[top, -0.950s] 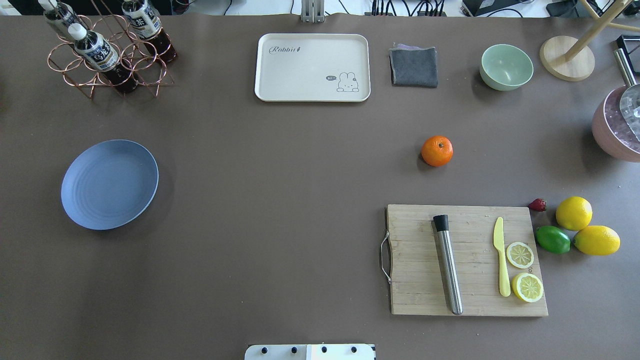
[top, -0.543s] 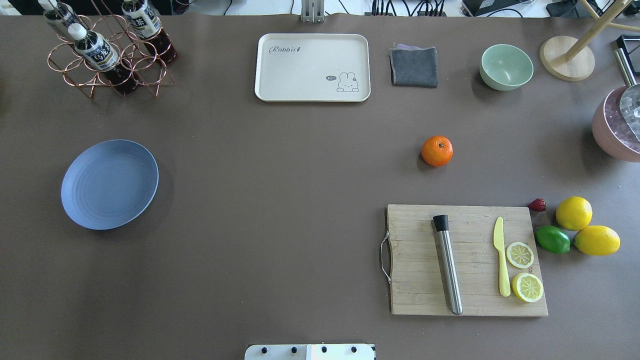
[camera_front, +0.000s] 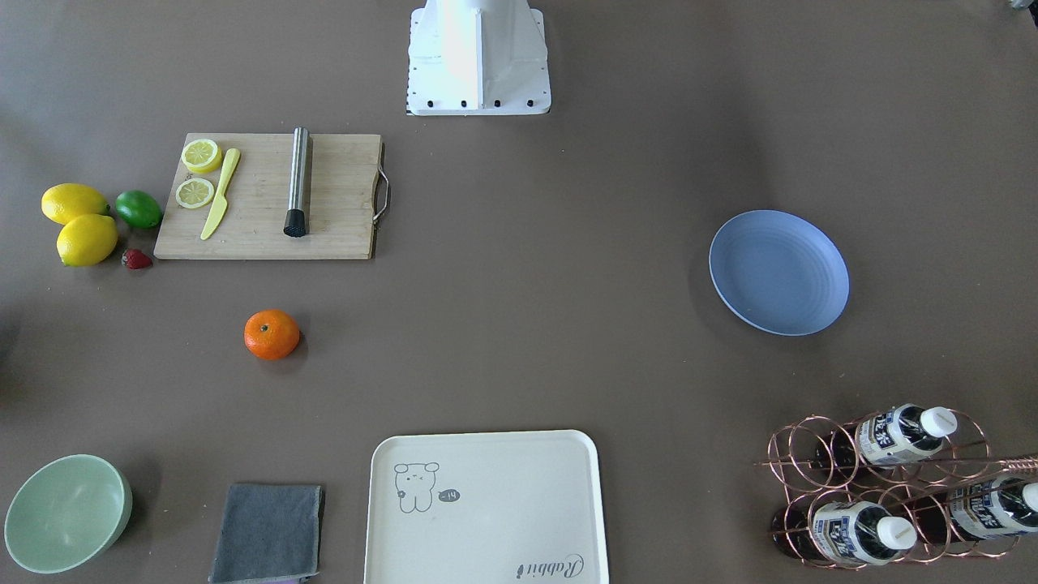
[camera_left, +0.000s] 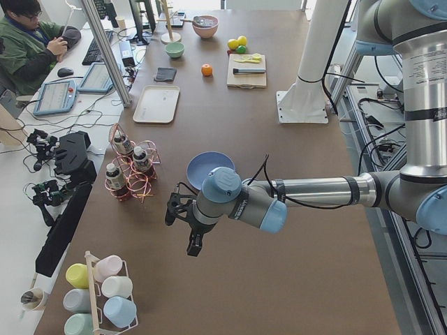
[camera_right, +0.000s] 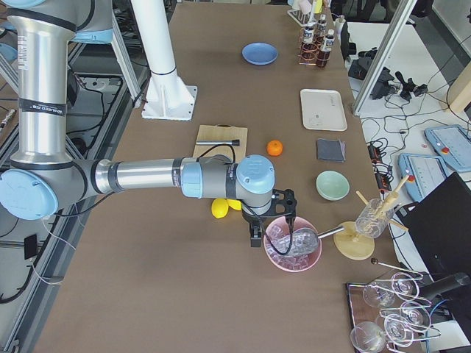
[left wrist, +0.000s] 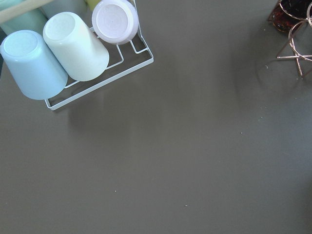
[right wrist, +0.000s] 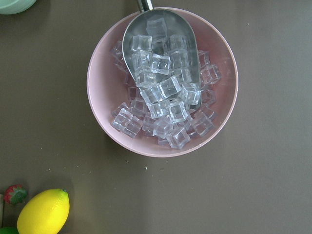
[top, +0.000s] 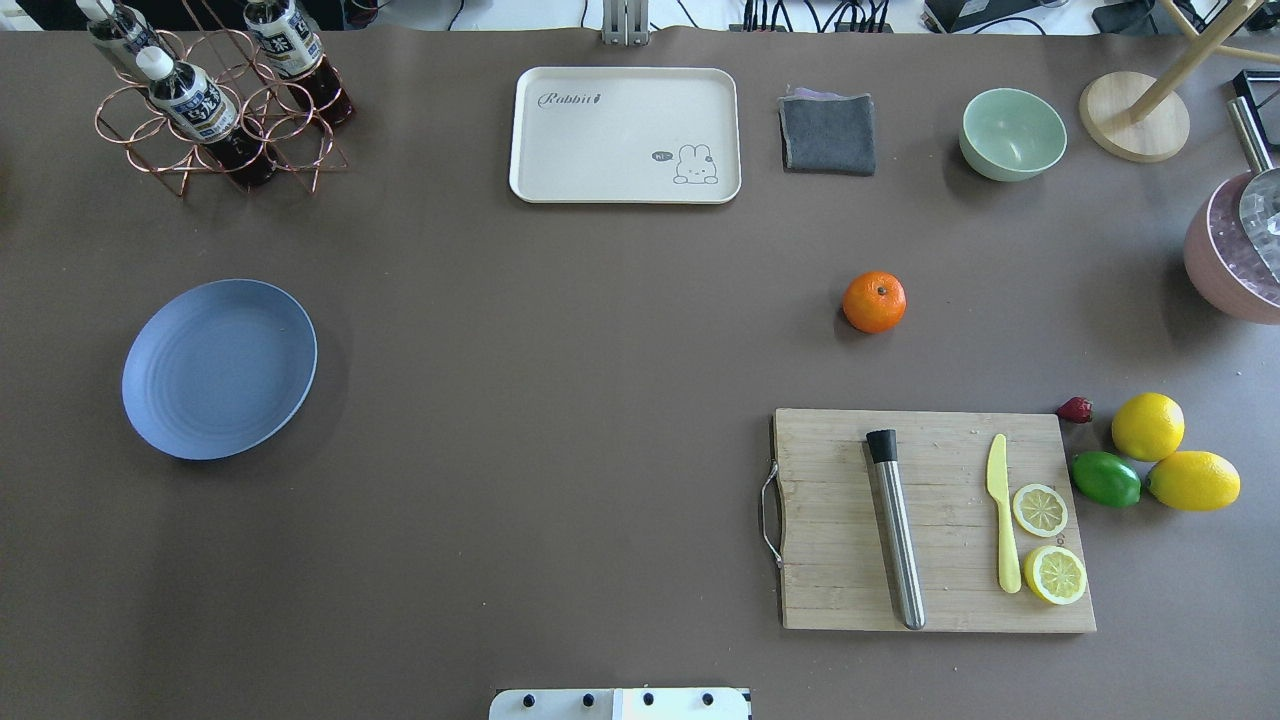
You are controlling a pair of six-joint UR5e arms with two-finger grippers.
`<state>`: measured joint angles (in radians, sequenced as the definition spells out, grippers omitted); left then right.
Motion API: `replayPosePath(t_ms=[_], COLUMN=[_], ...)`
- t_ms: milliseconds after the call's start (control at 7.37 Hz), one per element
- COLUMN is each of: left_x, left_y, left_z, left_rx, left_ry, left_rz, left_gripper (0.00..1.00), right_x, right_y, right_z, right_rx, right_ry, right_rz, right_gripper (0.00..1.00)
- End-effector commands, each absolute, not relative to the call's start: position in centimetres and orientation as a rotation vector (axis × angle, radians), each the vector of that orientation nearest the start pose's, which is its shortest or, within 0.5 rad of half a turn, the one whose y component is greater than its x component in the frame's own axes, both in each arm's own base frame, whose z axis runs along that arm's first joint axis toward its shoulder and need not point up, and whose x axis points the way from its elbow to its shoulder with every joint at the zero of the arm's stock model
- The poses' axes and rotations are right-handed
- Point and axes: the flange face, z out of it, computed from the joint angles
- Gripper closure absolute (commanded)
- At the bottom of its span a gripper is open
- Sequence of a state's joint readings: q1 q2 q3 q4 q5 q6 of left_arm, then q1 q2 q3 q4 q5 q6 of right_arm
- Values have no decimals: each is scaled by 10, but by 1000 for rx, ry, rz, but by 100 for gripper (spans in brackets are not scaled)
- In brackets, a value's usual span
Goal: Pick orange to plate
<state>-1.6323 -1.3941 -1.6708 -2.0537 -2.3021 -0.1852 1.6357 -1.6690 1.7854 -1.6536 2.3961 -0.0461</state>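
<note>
Since nothing had shifted, I saw the orange [top: 874, 302] untouched right of centre, the plate [top: 219, 369] well left, and could tell that both the left claw [camera_left: 180, 235] and right claw [camera_right: 274, 234] stood open.

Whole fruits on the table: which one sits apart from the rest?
The orange; the two lemons and lime cluster together beside the cutting board.

silver arms [camera_left: 321, 190], pale-blue joint caps [camera_left: 222, 185]

Overhd: pink bowl [top: 1215, 270] cut off; front: tray [camera_front: 486, 519] cut off.
</note>
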Motion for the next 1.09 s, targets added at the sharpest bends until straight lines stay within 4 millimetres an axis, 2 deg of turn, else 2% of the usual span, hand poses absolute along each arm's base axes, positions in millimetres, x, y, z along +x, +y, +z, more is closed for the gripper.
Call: replayPosePath(t_ms=[0,136,407,543,679,814,950], left_x=[-90,-79,-25,2,21,51,66], left_y=[-432,-438,-470,-479,-479,-481,-482], left_z=[645,636,607,594,586,583,598], left_rx=[344,343,325,348,354,320,318], left_ry=[759,815,859,879,909,955,989], left_rz=[-76,-43,8,42,32,-12,-32], left_gripper=[2,2,2,2,2,2,2], right_x=[88,74,-4,-23,-34,-52,-89], right_y=[-447,-464,-506,-518,-522,-522,-520], right_z=[600,569,510,489,481,472,458], right_rx=[83,99,57,63,92,102,99], right_ry=[-822,-826,-842,-852,-862,-885,-929], right_rz=[2,18,28,25,11,36,93], right_gripper=[0,0,0,0,0,0,0])
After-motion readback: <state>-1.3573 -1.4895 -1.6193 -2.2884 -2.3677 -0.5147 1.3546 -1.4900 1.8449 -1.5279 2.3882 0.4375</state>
